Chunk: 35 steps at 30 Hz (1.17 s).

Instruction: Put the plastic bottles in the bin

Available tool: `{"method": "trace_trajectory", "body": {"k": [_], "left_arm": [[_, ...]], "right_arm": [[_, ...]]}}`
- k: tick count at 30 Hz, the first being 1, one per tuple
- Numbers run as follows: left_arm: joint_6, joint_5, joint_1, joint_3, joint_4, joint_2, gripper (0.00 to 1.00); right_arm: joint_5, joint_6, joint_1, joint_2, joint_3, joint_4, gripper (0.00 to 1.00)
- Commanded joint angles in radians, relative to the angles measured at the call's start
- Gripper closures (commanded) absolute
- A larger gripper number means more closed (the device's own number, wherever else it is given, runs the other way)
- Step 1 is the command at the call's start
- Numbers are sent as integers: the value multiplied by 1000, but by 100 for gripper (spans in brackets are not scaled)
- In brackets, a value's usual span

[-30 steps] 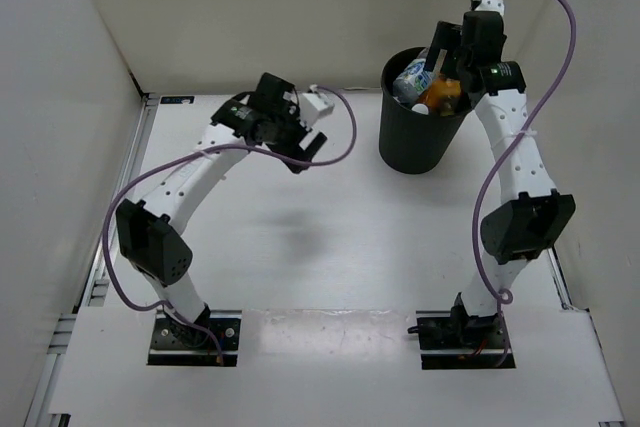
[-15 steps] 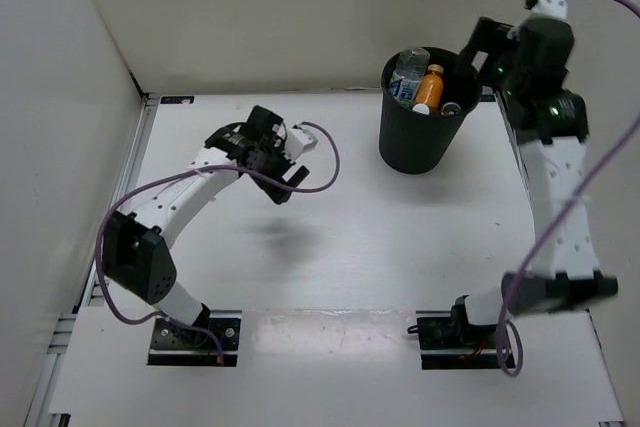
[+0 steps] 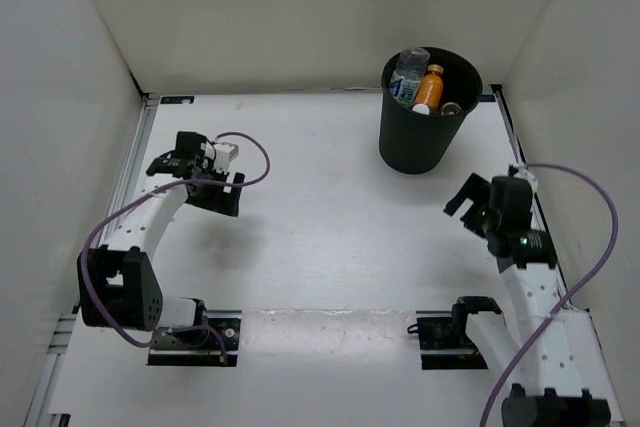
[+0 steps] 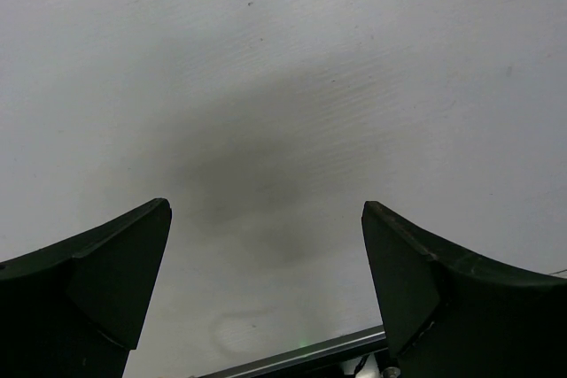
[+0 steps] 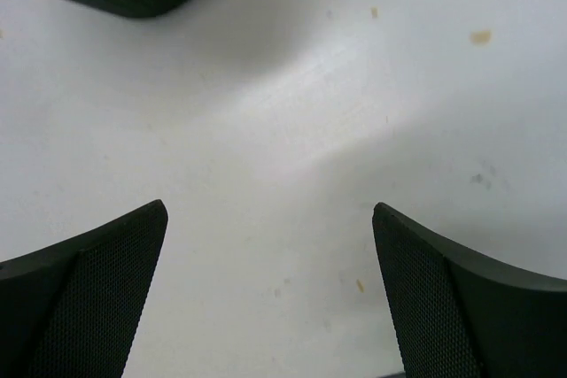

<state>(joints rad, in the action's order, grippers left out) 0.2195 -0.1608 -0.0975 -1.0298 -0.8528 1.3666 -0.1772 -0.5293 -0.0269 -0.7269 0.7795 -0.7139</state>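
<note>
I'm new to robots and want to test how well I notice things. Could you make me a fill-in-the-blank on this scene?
1. The bin is coloured ____.
2. Inside it, beside a clear bottle, lies an ____ bottle.
3. The left gripper and the right gripper are both ____, with nothing between their fingers.
Missing words: black; orange; open.

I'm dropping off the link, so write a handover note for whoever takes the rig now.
Left end effector: open, empty, above the table.
Right end effector: open, empty, near the bin.
Done: a clear bottle and the orange bottle show inside the bin; others there are unclear.
Left: no bottle shows on the table; confirm the count.
</note>
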Motion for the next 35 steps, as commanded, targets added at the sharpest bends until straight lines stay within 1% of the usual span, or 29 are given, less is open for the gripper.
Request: {"method": "trace_trajectory", "body": {"k": [1,3,7,11,17,35], "left_arm": [[-35,-103,48,5,35,-61,0],[-48,-123,58,5,35,-61,0],[-57,-135,68,5,35,-52,0],[-57,-135,68,14,44,-61,0],[-57,-135,68,34,44,-81,0],[-48,-135,68,43,44,-90,0]], "right_arm": [[13,-156,4,161,-86,22,0],[13,-196,4,214,-127,22,0],[13,-205,4,254,-175,22,0],[13,-205,4,254,-184,-1,0],[4,-196,4,213,-184,-21,0],[13,-169,4,222,-175,-21,0]]}}
